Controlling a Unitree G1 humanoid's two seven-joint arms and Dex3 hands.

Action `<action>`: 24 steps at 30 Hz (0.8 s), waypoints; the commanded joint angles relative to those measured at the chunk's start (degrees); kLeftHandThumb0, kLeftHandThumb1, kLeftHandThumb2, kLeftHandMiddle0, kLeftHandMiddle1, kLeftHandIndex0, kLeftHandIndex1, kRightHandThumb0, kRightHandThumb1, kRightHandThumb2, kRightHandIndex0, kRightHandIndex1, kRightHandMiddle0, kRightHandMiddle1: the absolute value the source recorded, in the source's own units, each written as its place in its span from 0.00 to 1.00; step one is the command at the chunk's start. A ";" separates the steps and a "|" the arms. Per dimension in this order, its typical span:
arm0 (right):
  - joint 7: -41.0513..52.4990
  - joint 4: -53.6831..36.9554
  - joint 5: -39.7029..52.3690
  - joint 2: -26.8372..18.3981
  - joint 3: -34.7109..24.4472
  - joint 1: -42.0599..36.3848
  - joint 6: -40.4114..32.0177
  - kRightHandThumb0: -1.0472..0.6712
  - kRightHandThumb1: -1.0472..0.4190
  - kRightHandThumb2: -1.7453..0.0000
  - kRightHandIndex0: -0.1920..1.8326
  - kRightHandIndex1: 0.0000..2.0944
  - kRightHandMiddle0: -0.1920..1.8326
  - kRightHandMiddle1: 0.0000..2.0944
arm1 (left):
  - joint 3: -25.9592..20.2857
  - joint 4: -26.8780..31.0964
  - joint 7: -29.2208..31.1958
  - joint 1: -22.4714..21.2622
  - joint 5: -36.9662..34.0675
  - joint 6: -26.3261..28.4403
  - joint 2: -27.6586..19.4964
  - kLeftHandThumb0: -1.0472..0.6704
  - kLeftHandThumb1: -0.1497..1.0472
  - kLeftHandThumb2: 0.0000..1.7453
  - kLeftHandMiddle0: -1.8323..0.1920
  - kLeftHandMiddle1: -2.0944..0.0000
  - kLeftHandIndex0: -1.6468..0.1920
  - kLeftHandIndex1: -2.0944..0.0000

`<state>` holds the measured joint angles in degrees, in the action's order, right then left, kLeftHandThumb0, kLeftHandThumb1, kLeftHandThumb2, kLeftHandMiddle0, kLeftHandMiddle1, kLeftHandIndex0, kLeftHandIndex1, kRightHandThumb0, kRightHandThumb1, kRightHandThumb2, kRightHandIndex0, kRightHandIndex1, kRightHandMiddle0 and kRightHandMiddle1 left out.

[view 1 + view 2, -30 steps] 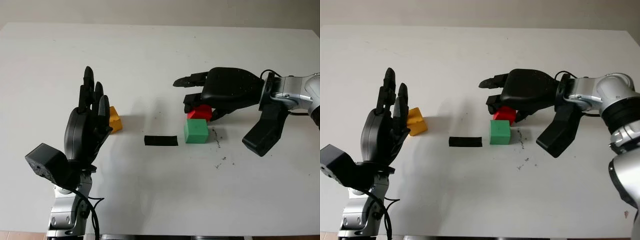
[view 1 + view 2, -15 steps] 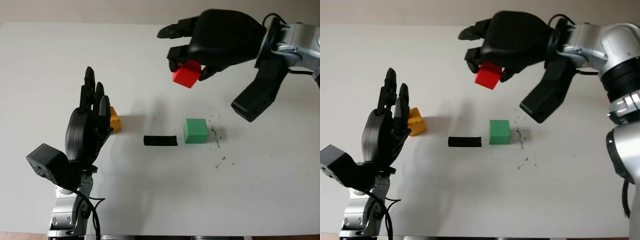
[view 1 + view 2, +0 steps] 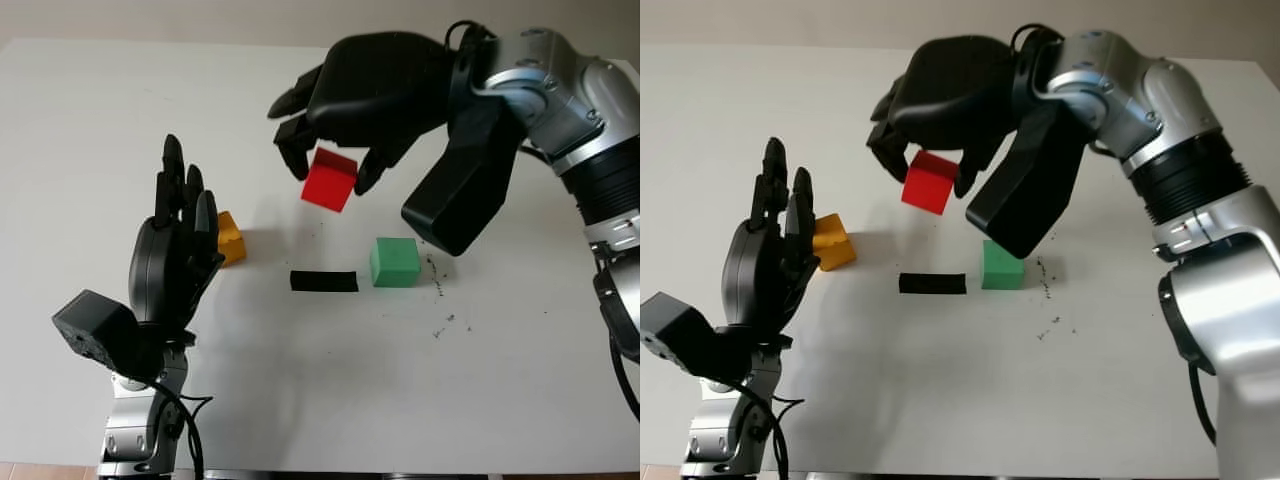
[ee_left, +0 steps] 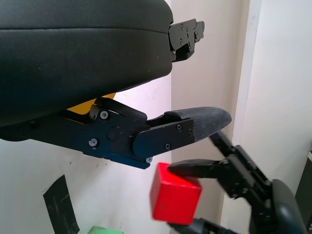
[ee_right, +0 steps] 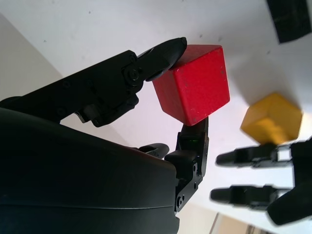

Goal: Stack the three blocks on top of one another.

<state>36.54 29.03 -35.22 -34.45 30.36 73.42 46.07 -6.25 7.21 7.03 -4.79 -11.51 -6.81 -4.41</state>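
The right hand (image 3: 335, 150) has the red block (image 3: 329, 182) pinched between its fingertips (image 5: 165, 51), held well up off the table (image 3: 300, 400). The block hangs tilted, one corner dipping down; being a cube, it has no long axis to speak of. Below the hand and off toward its wrist side sits the green block (image 3: 395, 261), flat and square on the table. The yellow block (image 3: 231, 238) lies the other way, beyond the fingertips, just beside the left hand (image 3: 175, 260), which stands upright, open, holding nothing. A black strip (image 3: 323, 281) lies between the two. I'd guess red goes down on the strip; the right hand alone is placed to do it.
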 commanded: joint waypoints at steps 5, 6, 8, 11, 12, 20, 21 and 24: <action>3.89 -5.34 1.03 0.26 -0.08 -2.91 0.93 0.35 0.07 0.97 0.26 0.02 0.33 0.66 | 0.32 1.64 -0.52 0.75 0.69 -0.36 0.53 0.24 1.00 0.34 0.99 0.97 1.00 0.98; 4.02 -5.73 0.79 0.23 0.01 -3.23 1.43 0.35 0.08 0.97 0.26 0.02 0.33 0.66 | 0.33 1.81 -0.47 0.80 0.66 -0.12 0.46 0.24 1.00 0.34 0.99 0.98 1.00 0.98; 4.40 -6.38 0.48 0.25 0.11 -4.10 1.81 0.37 0.08 0.97 0.26 0.02 0.33 0.65 | 0.34 1.78 0.05 0.72 0.52 -0.06 0.12 0.24 1.00 0.36 0.99 0.98 1.00 0.99; 5.46 -7.15 0.22 0.27 0.34 -5.02 1.83 0.37 0.07 0.97 0.26 0.02 0.33 0.64 | 0.22 1.85 -0.09 0.71 0.33 0.14 0.40 0.24 1.00 0.35 0.99 0.98 0.99 0.99; 5.78 -7.30 0.29 0.30 0.35 -5.32 1.75 0.37 0.07 0.97 0.26 0.02 0.33 0.64 | 0.21 1.80 -0.02 0.74 0.34 0.03 0.39 0.24 1.00 0.35 0.99 0.98 0.99 0.99; 6.07 -7.40 -0.06 0.98 0.82 -7.97 3.09 0.36 0.07 0.97 0.25 0.02 0.32 0.64 | 0.15 1.62 0.74 0.70 -0.03 -0.08 0.08 0.25 1.00 0.36 1.00 0.98 1.00 0.99; 5.36 -7.21 -0.37 1.13 0.75 -8.34 3.53 0.36 0.07 0.97 0.25 0.02 0.33 0.65 | 0.14 1.53 0.72 0.70 0.01 -0.23 0.17 0.25 1.00 0.36 1.00 0.98 1.00 0.98; 1.46 -5.92 -2.56 1.58 0.61 -9.19 5.75 0.36 0.08 0.97 0.27 0.03 0.34 0.65 | 0.20 1.39 0.70 0.69 0.42 -0.54 0.11 0.25 1.00 0.36 1.00 0.97 1.00 0.98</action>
<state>39.33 22.67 -37.20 -33.24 31.08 64.99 50.95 -6.07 7.94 7.47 -4.70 -11.29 -6.74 -4.19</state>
